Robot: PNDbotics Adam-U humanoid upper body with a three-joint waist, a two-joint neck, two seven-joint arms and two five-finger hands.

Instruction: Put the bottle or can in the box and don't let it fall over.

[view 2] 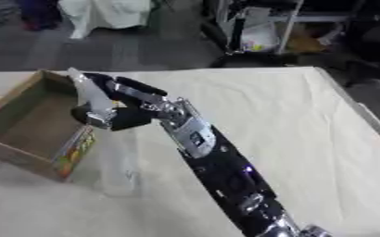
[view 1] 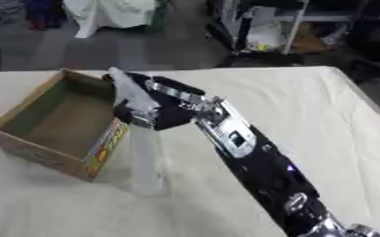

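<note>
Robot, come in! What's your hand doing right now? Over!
Right hand curled round clear bottle, bottle upright, beside the box, not in it. Left hand not in view. Box's near wall between bottle and inside.

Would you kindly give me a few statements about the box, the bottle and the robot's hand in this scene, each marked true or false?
1. The right hand is curled round a clear bottle. True.
2. The bottle already stands inside the cardboard box. False: it is outside, beside the box's right wall.
3. The box holds nothing visible. True.
4. The bottle lies flat on the table. False: it is roughly upright, its top in the hand.
5. The left hand steadies the box. False: no left hand shows.
</note>
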